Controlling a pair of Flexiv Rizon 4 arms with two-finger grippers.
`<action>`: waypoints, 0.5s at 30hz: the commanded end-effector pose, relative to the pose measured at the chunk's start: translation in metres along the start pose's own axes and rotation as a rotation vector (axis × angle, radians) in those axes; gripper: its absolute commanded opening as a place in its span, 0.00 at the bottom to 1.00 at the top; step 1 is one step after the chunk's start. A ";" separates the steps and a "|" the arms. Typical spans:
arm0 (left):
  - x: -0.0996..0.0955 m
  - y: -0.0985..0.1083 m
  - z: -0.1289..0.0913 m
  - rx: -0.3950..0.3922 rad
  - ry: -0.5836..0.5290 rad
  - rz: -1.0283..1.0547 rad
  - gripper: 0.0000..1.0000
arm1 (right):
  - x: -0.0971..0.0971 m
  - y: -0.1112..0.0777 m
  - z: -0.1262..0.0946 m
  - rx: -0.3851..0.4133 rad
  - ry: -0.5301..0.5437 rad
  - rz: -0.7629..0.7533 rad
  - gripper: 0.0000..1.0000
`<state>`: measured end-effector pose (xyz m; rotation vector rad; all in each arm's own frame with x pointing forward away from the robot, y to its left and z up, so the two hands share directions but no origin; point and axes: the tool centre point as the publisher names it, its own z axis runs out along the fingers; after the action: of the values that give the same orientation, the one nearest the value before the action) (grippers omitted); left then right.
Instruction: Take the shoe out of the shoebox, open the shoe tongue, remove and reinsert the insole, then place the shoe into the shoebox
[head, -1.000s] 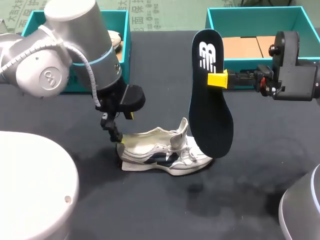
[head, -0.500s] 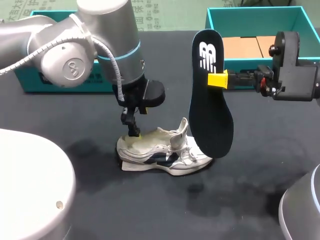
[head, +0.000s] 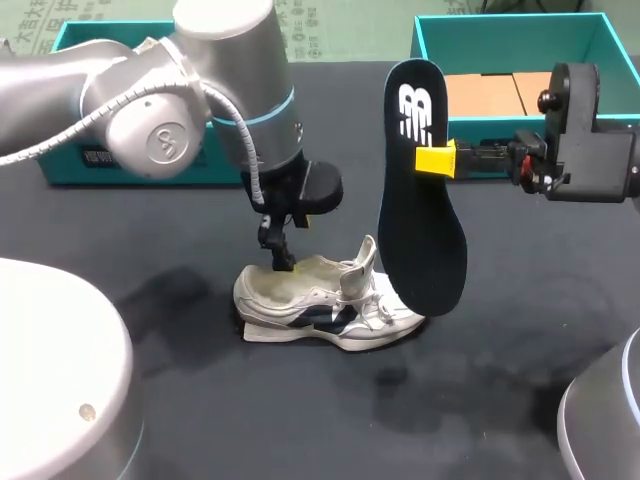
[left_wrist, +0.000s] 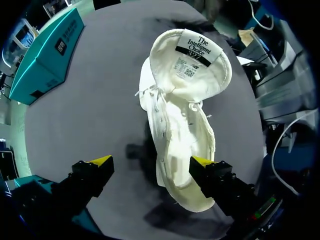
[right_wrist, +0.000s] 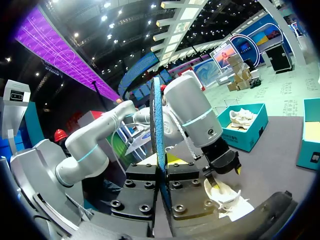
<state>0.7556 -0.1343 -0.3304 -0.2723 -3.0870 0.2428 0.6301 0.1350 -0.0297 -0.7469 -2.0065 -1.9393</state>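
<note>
Black cloth covers the table (head: 520, 380), which carries everything below both end effectors. One teal shoebox (head: 520, 30) stands just behind the right end effector (head: 437, 158), with brown cardboard (head: 500, 95) lying in it. A second teal shoebox (head: 130, 165) sits beyond the left end effector (head: 280, 255), on the far side of that arm. The right wrist view shows another white shoe (right_wrist: 242, 116) lying inside this box.

The dark insole (head: 420, 200) stands upright in the air, clamped between the two fingers of the right end effector about a third of the way down its length. Its white-marked heel end rises above the fingers. Its toe end hangs below them, near the front of the shoe (head: 320, 300); whether the two touch cannot be told. From the right wrist the insole (right_wrist: 158, 125) shows edge-on between the fingers.

The white shoe lies on the table directly under the left end effector, sole down, with its tongue pulled up and its mouth wide. In the left wrist view the shoe (left_wrist: 185, 110) stretches ahead of the left end effector (left_wrist: 151, 160), heel end nearest. That end effector is spread wide and holds nothing. One yellow fingertip (left_wrist: 202, 161) is over the heel end's side, the other (left_wrist: 100, 160) over bare table beside the shoe.
</note>
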 end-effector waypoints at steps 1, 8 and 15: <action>-0.008 -0.013 0.018 -0.009 0.015 0.003 1.00 | 0.000 -0.001 0.002 0.001 -0.002 0.001 0.00; -0.005 -0.022 0.031 -0.014 0.028 0.007 1.00 | 0.000 -0.001 0.002 0.001 -0.002 0.001 0.00; -0.006 -0.025 0.047 -0.028 0.036 -0.001 1.00 | 0.000 -0.001 0.002 0.001 -0.002 0.001 0.00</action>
<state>0.7522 -0.1603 -0.3639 -0.2766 -3.0580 0.2061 0.6300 0.1349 -0.0297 -0.7470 -2.0064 -1.9395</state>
